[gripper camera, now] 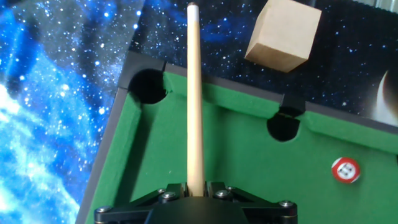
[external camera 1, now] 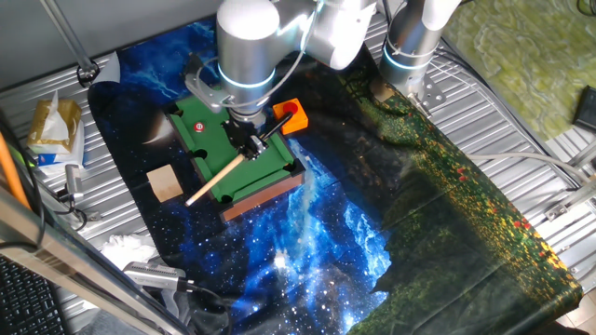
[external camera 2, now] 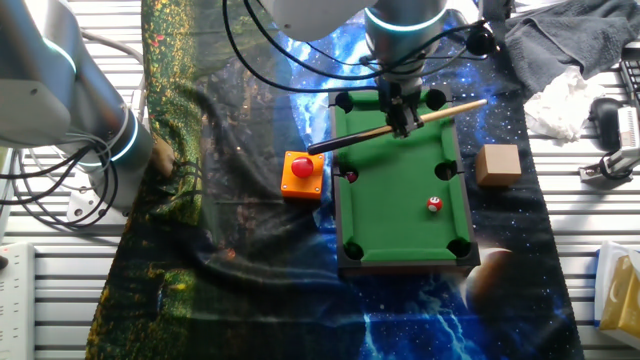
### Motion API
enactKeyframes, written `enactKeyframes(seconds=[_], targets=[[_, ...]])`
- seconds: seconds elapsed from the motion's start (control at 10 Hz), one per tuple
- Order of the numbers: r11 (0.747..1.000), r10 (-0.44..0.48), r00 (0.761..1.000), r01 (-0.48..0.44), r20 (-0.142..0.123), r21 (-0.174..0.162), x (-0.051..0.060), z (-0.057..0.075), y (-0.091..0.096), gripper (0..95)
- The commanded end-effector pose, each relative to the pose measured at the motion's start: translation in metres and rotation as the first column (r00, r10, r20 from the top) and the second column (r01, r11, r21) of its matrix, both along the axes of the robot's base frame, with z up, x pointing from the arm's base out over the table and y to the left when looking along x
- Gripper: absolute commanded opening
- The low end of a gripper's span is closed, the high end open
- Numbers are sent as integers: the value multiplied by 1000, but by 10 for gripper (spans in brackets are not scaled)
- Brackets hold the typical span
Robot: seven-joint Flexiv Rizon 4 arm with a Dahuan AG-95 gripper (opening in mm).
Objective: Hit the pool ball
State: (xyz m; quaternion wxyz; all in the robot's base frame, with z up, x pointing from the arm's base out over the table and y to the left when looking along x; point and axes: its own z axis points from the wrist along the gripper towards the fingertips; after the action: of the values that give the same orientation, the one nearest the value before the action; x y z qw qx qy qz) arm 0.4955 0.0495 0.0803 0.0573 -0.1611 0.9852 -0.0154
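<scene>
The pool ball (external camera 2: 434,204) is a tiny red ball with a white spot on the felt of the green mini pool table (external camera 2: 395,215); it also shows in both fixed views (external camera 1: 197,127) and at the right of the hand view (gripper camera: 345,170). My gripper (external camera 2: 402,126) is shut on a wooden cue stick (external camera 2: 440,112) and holds it low over the table's far end. In the hand view the cue (gripper camera: 194,93) runs straight ahead from the jaws (gripper camera: 195,190), past a corner pocket, with the ball off to its right. A darker ball (external camera 2: 351,176) sits by a side pocket.
A red button on an orange base (external camera 2: 302,172) stands beside the table's long side. A wooden cube (external camera 2: 497,164) sits off the other long side, also in the hand view (gripper camera: 284,32). A second robot arm base (external camera 2: 95,130) stands nearby. Crumpled paper and cloth lie near the cube.
</scene>
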Motion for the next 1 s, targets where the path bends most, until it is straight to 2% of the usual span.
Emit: enactKeyframes(seconds=[0.1,0.3,0.4,0.5,0.6,0.8,1.0], targets=[[1000,-9,1000,9,8,-3,0,-4,-1,0],[1000,-15,1000,15,11,-2,-1,-6,-1,0],[1000,-10,1000,10,13,-2,-1,-6,-1,380],[1000,-5,1000,5,15,1,-1,-6,-1,380],[1000,0,1000,0,16,11,-1,-6,-1,760],[999,-1,1000,0,16,43,-1,-5,-1,760],[999,28,1000,-29,12,25,1,3,-2,760]])
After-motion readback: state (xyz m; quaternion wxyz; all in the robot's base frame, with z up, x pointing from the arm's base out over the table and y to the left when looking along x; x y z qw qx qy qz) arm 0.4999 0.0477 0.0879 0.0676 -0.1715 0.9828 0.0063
